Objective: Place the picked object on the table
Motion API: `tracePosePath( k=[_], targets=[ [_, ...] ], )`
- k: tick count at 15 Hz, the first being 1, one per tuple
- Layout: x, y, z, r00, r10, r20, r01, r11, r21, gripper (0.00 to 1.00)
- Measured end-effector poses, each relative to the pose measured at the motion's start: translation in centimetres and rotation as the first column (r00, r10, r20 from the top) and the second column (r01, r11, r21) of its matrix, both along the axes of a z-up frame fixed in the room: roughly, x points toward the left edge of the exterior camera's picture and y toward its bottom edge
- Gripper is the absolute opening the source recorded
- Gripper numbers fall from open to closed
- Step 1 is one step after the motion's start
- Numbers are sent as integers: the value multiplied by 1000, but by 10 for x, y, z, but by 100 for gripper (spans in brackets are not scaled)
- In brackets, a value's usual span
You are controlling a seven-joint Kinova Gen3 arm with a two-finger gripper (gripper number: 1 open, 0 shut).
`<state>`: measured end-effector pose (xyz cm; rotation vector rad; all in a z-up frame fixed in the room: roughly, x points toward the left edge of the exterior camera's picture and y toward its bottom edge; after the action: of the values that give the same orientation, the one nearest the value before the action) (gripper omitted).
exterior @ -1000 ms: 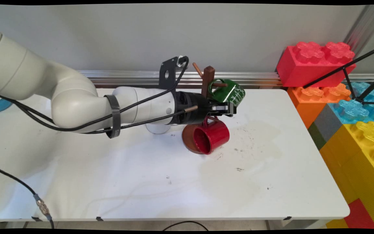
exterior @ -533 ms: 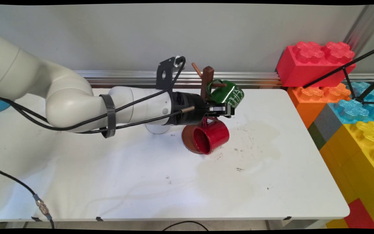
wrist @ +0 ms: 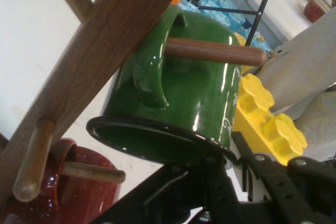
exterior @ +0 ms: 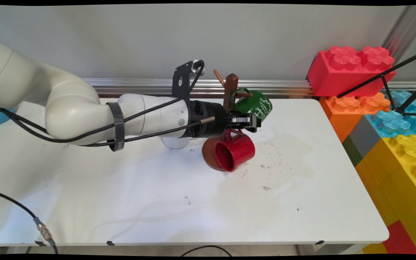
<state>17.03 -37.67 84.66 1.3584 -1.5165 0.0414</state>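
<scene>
Two mugs hang on one wooden mug tree [exterior: 230, 90]: one green mug [exterior: 256, 104] and one red mug [exterior: 235, 151]. One white bench [exterior: 157, 195] carries them. One robot arm [exterior: 85, 115] reaches in. At the right stand several big toy bricks: one red brick [exterior: 349, 70], one orange brick [exterior: 352, 108], and yellow and blue ones beyond.

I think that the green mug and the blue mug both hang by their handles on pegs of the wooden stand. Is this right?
Not quite: the lower mug is red, not blue. The main view shows the green mug on an upper peg of the wooden stand and the red mug on a lower peg; the hand view agrees.
</scene>
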Motion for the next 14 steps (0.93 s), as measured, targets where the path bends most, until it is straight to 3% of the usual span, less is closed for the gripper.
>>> tracePosePath(
  k=[14],
  targets=[
    [2, 8, 17, 999, -34, -19, 34, 999, 4, 0]
  ],
)
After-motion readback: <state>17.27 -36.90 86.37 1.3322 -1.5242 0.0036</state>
